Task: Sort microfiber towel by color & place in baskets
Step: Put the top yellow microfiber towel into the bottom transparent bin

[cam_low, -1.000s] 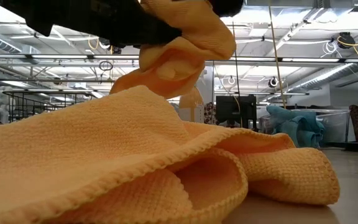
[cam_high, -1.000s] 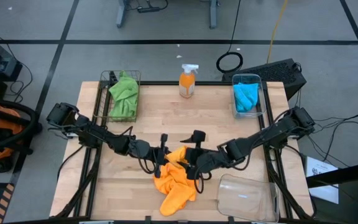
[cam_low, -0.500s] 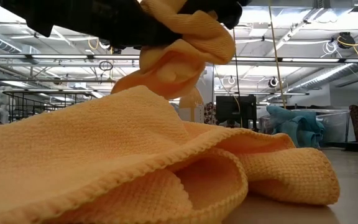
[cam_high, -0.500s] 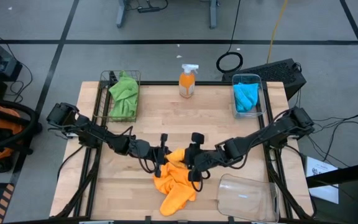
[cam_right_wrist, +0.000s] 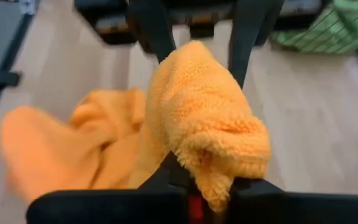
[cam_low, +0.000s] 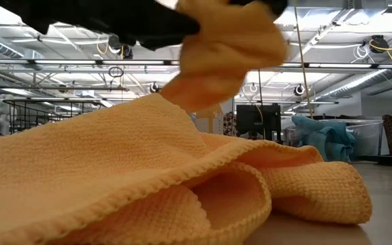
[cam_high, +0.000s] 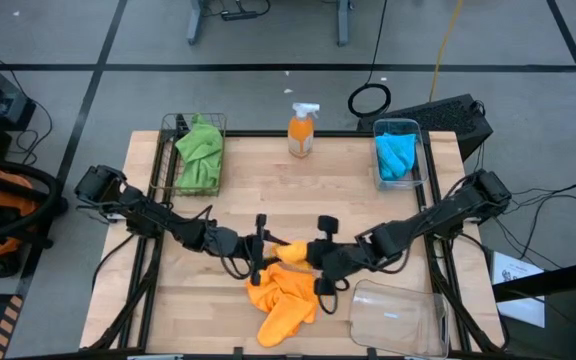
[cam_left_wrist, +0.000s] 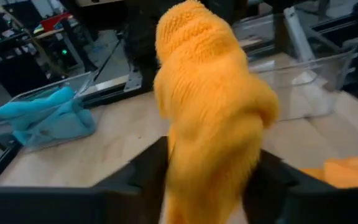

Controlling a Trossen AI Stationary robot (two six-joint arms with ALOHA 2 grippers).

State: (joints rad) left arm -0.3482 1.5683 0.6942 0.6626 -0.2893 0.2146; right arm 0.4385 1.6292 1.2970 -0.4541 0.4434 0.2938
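An orange microfiber towel [cam_high: 290, 251] hangs bunched above the table's middle, between my two grippers. My right gripper [cam_high: 315, 258] is shut on it. My left gripper [cam_high: 262, 250] is open, its fingers [cam_right_wrist: 151, 28] standing on either side of the bunch. More orange cloth [cam_high: 282, 300] lies heaped on the table near the front. Green towels [cam_high: 199, 150] fill the black wire basket [cam_high: 176, 124] at the far left. Blue towels [cam_high: 396, 155] lie in a clear basket [cam_high: 420, 150] at the far right. My right gripper pinches a bunched fold of the orange towel [cam_right_wrist: 199, 163] between its two fingers, coming in slanted downward from the table's right. The bunch is lifted clear and its tail runs down to the heap [cam_low: 148, 156] on the table. My left gripper: whether its open fingers still touch the towel [cam_left_wrist: 210, 124], I cannot tell.
An empty clear basket [cam_high: 396, 316] stands at the front right, close to my right arm. An orange spray bottle [cam_high: 303, 130] stands at the far edge, between the two filled baskets. Bare wood lies between the far baskets and the grippers.
My right gripper has shut on the raised orange bunch and drawn it a little toward the table's right edge, away from my left gripper. The heap on the table has stayed where it was.
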